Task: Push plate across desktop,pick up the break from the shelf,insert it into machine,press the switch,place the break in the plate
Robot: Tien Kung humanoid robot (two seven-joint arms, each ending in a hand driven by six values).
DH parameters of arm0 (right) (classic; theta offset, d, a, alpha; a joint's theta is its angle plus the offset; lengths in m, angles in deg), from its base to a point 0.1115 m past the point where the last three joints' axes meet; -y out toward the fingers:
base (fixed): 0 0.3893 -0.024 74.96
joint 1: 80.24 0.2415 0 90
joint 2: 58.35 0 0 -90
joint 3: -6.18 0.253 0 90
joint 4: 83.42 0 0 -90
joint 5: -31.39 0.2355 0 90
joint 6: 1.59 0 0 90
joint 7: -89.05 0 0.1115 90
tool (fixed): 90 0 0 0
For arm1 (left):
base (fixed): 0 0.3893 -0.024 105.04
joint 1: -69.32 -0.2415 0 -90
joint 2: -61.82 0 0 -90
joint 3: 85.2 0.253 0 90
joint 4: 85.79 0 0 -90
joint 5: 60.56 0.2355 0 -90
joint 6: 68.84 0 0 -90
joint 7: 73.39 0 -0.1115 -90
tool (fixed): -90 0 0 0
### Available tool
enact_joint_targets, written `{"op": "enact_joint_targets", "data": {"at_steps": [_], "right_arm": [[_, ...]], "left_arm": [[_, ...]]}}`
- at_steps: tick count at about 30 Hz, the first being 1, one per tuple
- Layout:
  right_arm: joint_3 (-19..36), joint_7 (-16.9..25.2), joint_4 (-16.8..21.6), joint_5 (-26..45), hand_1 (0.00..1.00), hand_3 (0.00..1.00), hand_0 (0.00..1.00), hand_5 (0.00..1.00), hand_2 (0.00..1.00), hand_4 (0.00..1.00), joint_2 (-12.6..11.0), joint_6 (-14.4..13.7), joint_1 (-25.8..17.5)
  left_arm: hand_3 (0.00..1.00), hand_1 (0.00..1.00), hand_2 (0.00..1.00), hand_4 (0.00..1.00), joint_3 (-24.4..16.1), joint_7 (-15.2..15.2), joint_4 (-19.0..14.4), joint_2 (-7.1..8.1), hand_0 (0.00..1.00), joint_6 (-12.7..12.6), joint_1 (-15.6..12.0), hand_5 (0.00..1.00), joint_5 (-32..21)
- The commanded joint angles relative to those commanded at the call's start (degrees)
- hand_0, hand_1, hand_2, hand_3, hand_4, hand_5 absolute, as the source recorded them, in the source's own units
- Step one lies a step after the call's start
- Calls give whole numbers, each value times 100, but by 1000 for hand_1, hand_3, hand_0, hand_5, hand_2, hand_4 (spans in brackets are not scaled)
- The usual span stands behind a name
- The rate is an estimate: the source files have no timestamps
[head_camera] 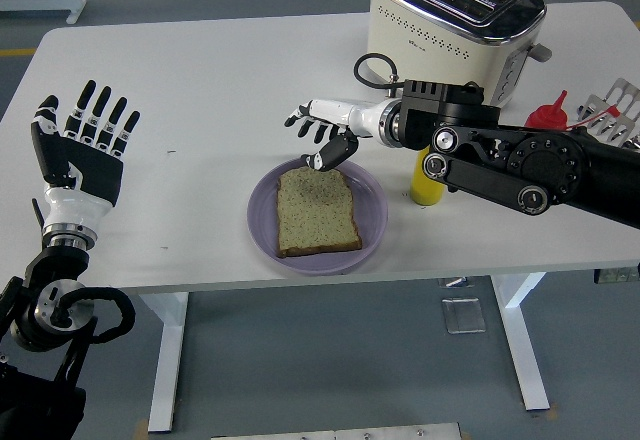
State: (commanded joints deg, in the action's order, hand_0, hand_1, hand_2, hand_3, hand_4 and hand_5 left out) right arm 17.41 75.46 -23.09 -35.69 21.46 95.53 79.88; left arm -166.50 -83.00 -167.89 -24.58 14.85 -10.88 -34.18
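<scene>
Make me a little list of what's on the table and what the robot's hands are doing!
bread: lies flat on the plate
plate: purple, near the table's front edge
toaster: cream, at the far side, slots empty
yellow bottle: right of the plate, partly behind the arm
red bottle: far right
right hand: just above the bread's far edge, fingers open
left hand: raised at left, fingers spread, holding nothing

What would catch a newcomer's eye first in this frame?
A slice of bread lies flat on a purple plate near the table's front edge, the right hand open just behind it. A cream toaster stands at the far right; the left hand is raised, fingers spread.
</scene>
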Motion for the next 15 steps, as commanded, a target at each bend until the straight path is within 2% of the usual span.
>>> {"op": "enact_joint_targets", "data": {"at_steps": [5,7,12,13,15], "right_arm": [[221,-23,57,-71,783,929,747,260,926,634,-19,-28,-13],[458,-65,155,-187,779,919,740,268,895,633,-52,-36,-5],[1064,-131,473,-486,779,919,740,268,895,633,-169,-17,94],[1205,-139,530,-535,734,840,702,293,811,637,-193,-10,116],[1447,-137,616,-611,734,840,702,293,811,637,-242,-23,140]], "left_arm": [[780,863,876,538,-2,3,-2,4,852,0,-3,998,1],[778,859,874,533,-4,2,-5,8,849,0,-10,998,3],[778,859,874,533,7,4,0,18,849,-2,-34,998,4],[777,858,872,528,11,4,1,20,847,-3,-39,998,4],[777,858,872,528,19,5,3,22,847,-3,-49,998,4]]}}
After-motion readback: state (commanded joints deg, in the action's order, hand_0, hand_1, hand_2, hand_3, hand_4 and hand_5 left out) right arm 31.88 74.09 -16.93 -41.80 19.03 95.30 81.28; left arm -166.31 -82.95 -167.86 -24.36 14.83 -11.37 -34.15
